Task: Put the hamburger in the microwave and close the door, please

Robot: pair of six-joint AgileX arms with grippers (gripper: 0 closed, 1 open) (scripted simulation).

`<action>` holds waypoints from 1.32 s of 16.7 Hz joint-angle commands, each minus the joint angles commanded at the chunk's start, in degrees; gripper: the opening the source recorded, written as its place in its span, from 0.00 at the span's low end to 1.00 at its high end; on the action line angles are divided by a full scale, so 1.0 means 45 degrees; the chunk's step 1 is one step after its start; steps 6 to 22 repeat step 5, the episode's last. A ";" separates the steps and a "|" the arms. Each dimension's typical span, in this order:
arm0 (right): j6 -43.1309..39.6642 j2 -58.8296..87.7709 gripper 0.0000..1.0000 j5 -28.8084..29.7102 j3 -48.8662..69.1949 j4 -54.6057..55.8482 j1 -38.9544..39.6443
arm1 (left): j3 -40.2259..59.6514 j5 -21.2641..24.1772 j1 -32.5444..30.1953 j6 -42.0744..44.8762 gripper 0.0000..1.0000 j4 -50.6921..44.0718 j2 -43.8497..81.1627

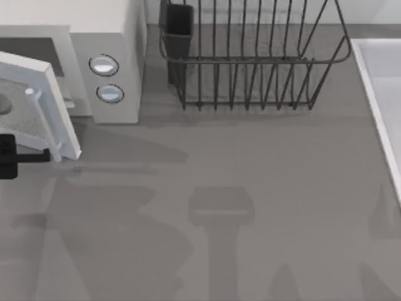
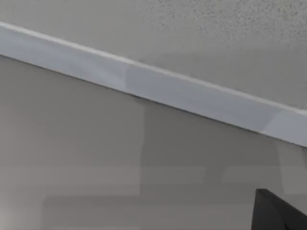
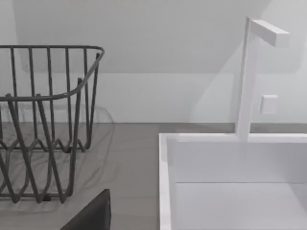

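The cream-white microwave [image 1: 122, 37] stands at the table's back left, with two round dials [image 1: 104, 65] on its side panel. Its door [image 1: 55, 94] is swung partly open toward the front, and the slim white handle [image 1: 44, 125] faces outward. My left gripper [image 1: 28, 157] is a dark shape at the left edge, level with the lower end of the handle and close to it. In the left wrist view the door's white frame [image 2: 158, 86] runs across, with a dark part of that gripper [image 2: 278, 215] in the corner. The hamburger is hidden.
A dark wire dish rack [image 1: 250, 63] stands at the back centre, also close by in the right wrist view as the rack [image 3: 43, 134]. A white sink [image 1: 382, 94] with a tap [image 3: 247, 76] lines the right edge. A dark part of my right gripper [image 3: 91, 215] shows near it.
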 joint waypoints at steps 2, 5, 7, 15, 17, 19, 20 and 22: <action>0.0000 0.0000 1.00 0.0000 0.0000 0.0000 0.0000 | 0.0577 -0.0047 -0.0096 -0.0047 0.00 0.0405 0.1030; 0.0000 0.0000 1.00 0.0000 0.0000 0.0000 0.0000 | 0.0931 -0.0078 -0.0161 -0.0083 0.00 0.0658 0.1621; 0.0000 0.0000 1.00 0.0000 0.0000 0.0000 0.0000 | 0.0931 -0.0078 -0.0161 -0.0083 0.00 0.0658 0.1621; 0.0000 0.0000 1.00 0.0000 0.0000 0.0000 0.0000 | 0.0931 -0.0078 -0.0161 -0.0083 0.00 0.0658 0.1621; 0.0000 0.0000 1.00 0.0000 0.0000 0.0000 0.0000 | 0.0931 -0.0078 -0.0161 -0.0083 0.00 0.0658 0.1621; 0.0000 0.0000 1.00 0.0000 0.0000 0.0000 0.0000 | 0.0931 -0.0078 -0.0161 -0.0083 0.00 0.0658 0.1621; 0.0000 0.0000 1.00 0.0000 0.0000 0.0000 0.0000 | 0.0931 -0.0078 -0.0161 -0.0083 0.00 0.0658 0.1621; 0.0000 0.0000 1.00 0.0000 0.0000 0.0000 0.0000 | 0.0931 -0.0078 -0.0161 -0.0083 0.00 0.0658 0.1621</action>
